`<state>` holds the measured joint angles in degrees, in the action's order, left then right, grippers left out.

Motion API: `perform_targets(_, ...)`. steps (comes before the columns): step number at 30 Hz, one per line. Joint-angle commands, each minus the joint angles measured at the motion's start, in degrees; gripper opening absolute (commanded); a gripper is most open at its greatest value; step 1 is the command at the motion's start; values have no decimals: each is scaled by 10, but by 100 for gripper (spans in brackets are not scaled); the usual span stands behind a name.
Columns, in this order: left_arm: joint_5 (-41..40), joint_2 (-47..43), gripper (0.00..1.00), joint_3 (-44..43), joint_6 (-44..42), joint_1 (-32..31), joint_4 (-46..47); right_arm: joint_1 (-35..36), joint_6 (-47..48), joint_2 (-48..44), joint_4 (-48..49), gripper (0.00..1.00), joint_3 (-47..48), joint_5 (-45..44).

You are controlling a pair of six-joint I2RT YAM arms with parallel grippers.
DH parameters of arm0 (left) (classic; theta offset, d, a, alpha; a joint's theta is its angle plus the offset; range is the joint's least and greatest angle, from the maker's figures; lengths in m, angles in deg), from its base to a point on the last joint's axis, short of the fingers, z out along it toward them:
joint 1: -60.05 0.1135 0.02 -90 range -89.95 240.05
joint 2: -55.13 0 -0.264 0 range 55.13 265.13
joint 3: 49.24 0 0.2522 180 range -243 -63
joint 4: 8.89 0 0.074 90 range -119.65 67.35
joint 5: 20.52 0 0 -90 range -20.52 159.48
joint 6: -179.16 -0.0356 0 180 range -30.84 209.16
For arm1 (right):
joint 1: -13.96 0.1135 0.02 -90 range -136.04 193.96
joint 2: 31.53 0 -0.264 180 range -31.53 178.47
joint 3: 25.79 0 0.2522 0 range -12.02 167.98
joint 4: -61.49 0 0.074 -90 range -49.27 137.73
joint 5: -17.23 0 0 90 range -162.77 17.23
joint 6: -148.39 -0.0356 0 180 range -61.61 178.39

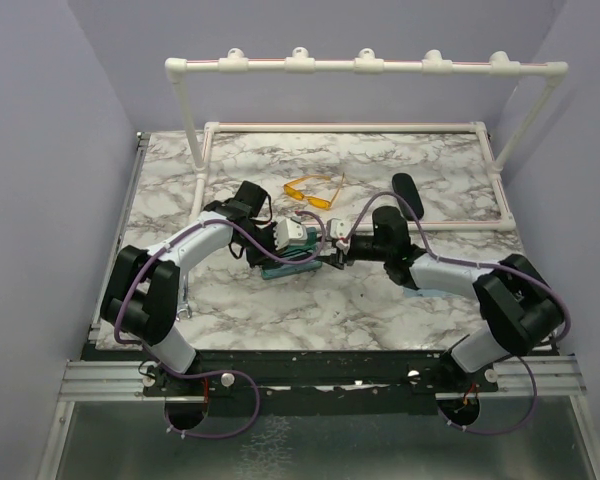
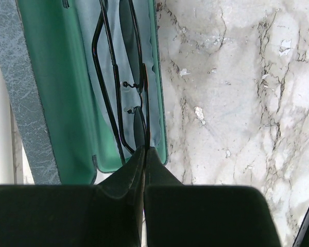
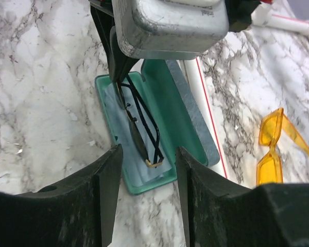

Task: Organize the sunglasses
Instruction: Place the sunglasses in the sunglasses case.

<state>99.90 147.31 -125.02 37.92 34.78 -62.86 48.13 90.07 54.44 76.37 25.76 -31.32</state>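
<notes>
The dark wire-frame sunglasses (image 2: 131, 98) (image 3: 142, 128) lie folded in the open grey-blue case (image 1: 285, 268), on its pale cloth and green lining (image 2: 67, 92) (image 3: 183, 118). My left gripper (image 2: 144, 149) (image 1: 302, 252) is shut on one end of their thin frame. My right gripper (image 3: 147, 154) (image 1: 330, 252) hangs open just over the opposite end of the case, nothing between its fingers (image 3: 109, 170). The yellow-orange sunglasses (image 1: 312, 192) (image 3: 278, 149) lie open on the marble behind the case.
A black oval case (image 1: 408, 195) lies at the back right, beside the right arm. A white pipe frame (image 1: 365, 66) stands along the back of the marble table (image 1: 280, 310), with a pipe rail (image 3: 198, 82) just behind the open case.
</notes>
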Motion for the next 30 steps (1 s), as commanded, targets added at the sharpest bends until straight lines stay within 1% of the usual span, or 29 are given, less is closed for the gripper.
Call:
perform_targets(1, 11, 8, 0, 0, -14, -4, -6, 5, 72, 59, 128, 50, -3, 50)
perform_targets(4, 11, 10, 0, 1, -16, -4, -6, 5, 86, 84, 161, 50, -2, 69)
perform_targets(7, 11, 10, 0, 1, -16, -4, -5, 7, 93, 105, 156, 48, 10, 87)
perform_targets(13, 10, 11, 0, 4, -16, -4, -2, 24, 118, 132, 132, 44, 12, 71)
perform_targets(16, 11, 10, 0, 5, -16, -4, -2, 30, 120, 140, 138, 40, 12, 49)
perform_targets(20, 12, 10, 0, 7, -16, -4, 0, 30, 118, 155, 158, 38, 14, 32)
perform_targets(24, 13, 9, 0, 8, -16, -4, 2, 32, 125, 165, 147, 30, 22, 30)
perform_targets(30, 12, 9, 0, 10, -16, -4, 5, 34, 137, 165, 116, 22, 28, 22)
